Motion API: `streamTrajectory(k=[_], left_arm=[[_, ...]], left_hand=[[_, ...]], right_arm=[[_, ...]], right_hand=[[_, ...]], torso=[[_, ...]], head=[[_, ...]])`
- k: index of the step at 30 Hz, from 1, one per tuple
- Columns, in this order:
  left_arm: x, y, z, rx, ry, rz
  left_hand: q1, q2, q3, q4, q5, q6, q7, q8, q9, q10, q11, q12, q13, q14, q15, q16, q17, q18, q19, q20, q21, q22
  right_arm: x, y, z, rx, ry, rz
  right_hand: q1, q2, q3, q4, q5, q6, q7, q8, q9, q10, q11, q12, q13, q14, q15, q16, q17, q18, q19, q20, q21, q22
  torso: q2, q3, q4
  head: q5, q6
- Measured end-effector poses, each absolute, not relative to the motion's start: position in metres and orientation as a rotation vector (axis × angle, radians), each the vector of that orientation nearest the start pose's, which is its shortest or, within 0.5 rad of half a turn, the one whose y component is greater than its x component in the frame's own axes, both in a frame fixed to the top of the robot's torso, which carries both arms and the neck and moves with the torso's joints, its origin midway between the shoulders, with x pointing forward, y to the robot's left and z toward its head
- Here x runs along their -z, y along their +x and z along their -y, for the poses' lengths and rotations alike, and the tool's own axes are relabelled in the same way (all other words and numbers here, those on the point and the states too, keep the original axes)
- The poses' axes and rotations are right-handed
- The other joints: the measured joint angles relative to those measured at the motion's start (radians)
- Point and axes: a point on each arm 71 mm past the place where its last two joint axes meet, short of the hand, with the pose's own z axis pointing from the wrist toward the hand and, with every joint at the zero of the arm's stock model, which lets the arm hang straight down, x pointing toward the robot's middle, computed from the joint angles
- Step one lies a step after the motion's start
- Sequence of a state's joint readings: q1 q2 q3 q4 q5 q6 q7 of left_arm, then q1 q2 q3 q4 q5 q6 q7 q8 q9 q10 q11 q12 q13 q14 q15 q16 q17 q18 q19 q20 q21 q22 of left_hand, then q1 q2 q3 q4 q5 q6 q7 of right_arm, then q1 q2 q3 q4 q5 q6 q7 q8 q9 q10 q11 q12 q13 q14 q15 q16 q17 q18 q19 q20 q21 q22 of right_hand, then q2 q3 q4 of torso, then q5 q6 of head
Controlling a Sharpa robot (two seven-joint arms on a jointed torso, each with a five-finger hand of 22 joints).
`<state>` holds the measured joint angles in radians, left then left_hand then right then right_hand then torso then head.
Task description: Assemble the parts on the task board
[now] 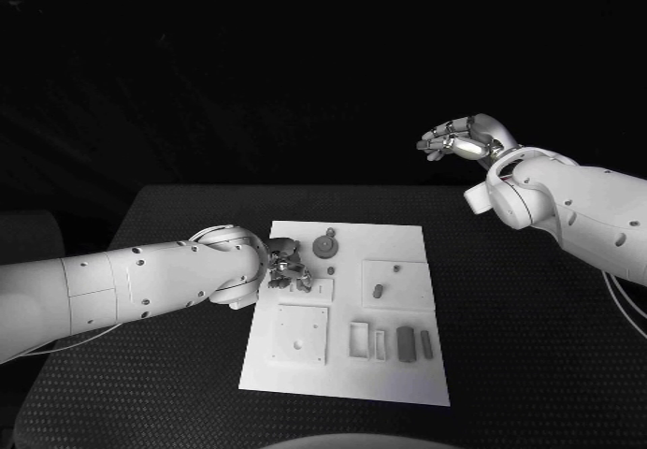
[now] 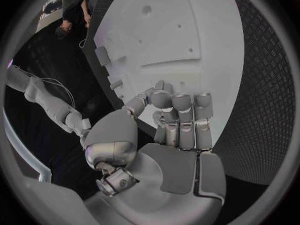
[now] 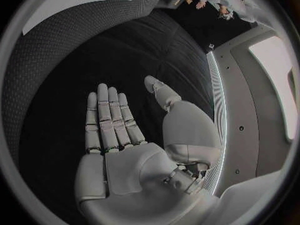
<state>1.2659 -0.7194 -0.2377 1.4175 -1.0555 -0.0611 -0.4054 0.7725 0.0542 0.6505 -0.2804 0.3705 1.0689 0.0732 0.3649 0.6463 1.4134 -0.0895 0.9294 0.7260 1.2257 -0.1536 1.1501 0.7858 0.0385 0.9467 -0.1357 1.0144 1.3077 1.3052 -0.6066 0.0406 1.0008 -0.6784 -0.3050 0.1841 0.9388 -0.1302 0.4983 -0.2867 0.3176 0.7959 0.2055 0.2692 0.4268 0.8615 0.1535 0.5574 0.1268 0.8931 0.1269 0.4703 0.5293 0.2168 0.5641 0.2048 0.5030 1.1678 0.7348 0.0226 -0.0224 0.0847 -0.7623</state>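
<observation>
The white task board lies in the middle of the black table. My left hand is at the board's left edge, its fingers curled in against the thumb and pinching a small grey part just above the board. A round grey disc and a small peg sit beyond it. A short grey cylinder and a small peg stand on the raised square. My right hand is held high beyond the table's far right, its fingers together and empty.
A square plate with holes lies at the board's near left. Beside it stand a rectangular frame and grey bars in slots. Bare black table runs on both sides of the board.
</observation>
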Motion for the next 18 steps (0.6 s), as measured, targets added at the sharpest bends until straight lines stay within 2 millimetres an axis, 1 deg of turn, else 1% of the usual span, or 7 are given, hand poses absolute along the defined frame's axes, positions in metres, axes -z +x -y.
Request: streamTrajectory(k=[8,16,18], left_arm=[[0.2584,0.4814,-0.1904,0.448,-0.168,-2.231],[0.2590,0.4806,-0.1902,0.448,-0.171,-2.219],[0.2590,0.4805,-0.1901,0.447,-0.169,-2.216]], left_hand=[[0.000,0.000,0.012,0.000,-0.004,0.002,-0.002,-0.005,-0.002,0.000,0.000,0.000,-0.001,0.000,0.000,0.004,-0.009,0.000,0.000,0.000,0.000,0.000],[0.000,0.000,0.018,0.001,-0.008,0.002,-0.002,-0.002,-0.002,0.000,0.000,0.000,-0.002,0.000,0.000,0.004,-0.013,0.000,0.000,0.000,0.000,0.000],[0.000,0.000,0.020,0.003,-0.008,0.002,-0.002,-0.002,-0.002,0.000,0.000,0.000,-0.002,0.000,0.000,0.005,-0.014,0.000,0.000,0.000,0.000,0.000]], right_arm=[[0.1241,0.5951,0.2428,-0.991,0.554,-1.440],[0.1242,0.5952,0.2429,-0.991,0.555,-1.441],[0.1242,0.5951,0.2430,-0.991,0.555,-1.441]], right_hand=[[0.000,0.000,0.000,0.000,0.000,0.000,0.000,0.000,-0.001,0.000,0.000,-0.004,-0.004,0.000,0.000,-0.004,-0.002,0.000,0.000,0.000,0.000,0.001],[-0.004,0.004,0.000,0.000,0.000,0.000,0.000,0.000,-0.002,0.000,0.000,-0.004,-0.008,0.000,0.000,-0.004,-0.003,0.000,0.000,0.000,-0.004,0.002],[-0.004,0.004,0.000,0.000,0.000,0.000,0.000,0.000,-0.002,0.004,0.004,-0.004,-0.009,0.003,0.003,-0.004,-0.003,0.000,0.000,0.000,-0.004,0.002]], torso=[[0.000,0.0003,-0.0003],[0.000,0.0011,-0.0005],[0.000,0.0011,-0.0006]], head=[[0.000,-0.001],[0.001,0.000],[0.000,0.000]])
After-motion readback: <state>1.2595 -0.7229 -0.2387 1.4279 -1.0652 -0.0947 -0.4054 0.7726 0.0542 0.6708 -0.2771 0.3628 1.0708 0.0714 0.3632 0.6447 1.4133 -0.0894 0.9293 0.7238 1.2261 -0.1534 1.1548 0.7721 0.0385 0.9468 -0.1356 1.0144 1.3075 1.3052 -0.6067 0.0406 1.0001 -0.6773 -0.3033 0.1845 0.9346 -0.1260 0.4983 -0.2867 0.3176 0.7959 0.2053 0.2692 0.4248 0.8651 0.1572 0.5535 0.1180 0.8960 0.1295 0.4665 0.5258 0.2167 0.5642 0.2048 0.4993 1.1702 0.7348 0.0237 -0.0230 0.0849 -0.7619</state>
